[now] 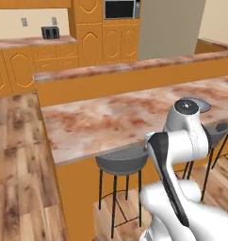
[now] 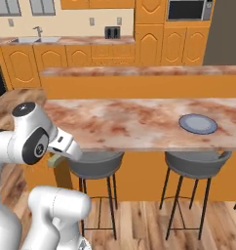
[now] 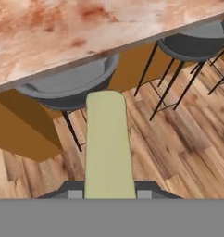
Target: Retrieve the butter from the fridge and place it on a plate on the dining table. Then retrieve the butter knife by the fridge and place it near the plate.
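A: Since the butter (image 3: pixel 108 143) is seen clamped between the fingers of the gripper (image 3: pixel 108 193), the fridge fetch can be judged done.

B: Agreed. Position, left to right?

A: In the right base view the gripper (image 2: pixel 55 157) is held at the left, low beside the near edge of the dining table (image 2: pixel 129 124), with a pale bit of the butter (image 2: pixel 53 160) seen under it. A grey stool (image 2: pixel 94 163) is tucked just right of it.

B: And the plate?

A: The plate (image 2: pixel 198 124) is found further right on the table top, bare, well apart from the butter. In the left base view it (image 1: pixel 203 104) is half hidden behind the arm.

B: What's left?

A: Butter not yet placed on the plate. Butter knife not yet fetched; roughly a third is judged complete.
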{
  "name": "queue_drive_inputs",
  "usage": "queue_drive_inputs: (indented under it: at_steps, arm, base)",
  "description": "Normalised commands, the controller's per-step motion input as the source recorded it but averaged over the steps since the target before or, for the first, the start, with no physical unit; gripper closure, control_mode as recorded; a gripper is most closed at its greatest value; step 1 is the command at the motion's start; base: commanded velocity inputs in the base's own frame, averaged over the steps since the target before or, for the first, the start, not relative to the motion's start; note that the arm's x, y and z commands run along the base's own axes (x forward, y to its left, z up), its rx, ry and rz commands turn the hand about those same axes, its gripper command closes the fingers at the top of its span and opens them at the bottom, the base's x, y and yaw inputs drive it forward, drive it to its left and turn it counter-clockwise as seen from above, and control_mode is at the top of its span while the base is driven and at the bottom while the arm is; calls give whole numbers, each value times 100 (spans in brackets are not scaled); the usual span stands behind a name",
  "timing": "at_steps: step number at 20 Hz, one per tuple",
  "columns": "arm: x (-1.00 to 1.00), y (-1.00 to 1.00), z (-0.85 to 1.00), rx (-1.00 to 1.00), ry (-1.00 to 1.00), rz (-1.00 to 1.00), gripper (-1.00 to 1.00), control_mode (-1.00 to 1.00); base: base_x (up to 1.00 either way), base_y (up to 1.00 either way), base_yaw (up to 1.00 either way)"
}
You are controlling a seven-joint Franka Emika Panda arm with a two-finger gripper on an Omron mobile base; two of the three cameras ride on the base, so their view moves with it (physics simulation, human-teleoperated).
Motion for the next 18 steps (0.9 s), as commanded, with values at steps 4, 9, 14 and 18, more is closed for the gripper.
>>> queue_drive_inputs:
  at_steps: [4,9,14,18]
  arm:
    - [0,0,0,0,0,0,100,100]
    - [0,0,0,0,0,0,100,100]
    - [0,0,0,0,0,0,100,100]
    - [0,0,0,0,0,0,100,100]
  base:
    - [24,-100,3]
    - [24,-100,21]
    - [22,-100,29]
    - [26,-100,27]
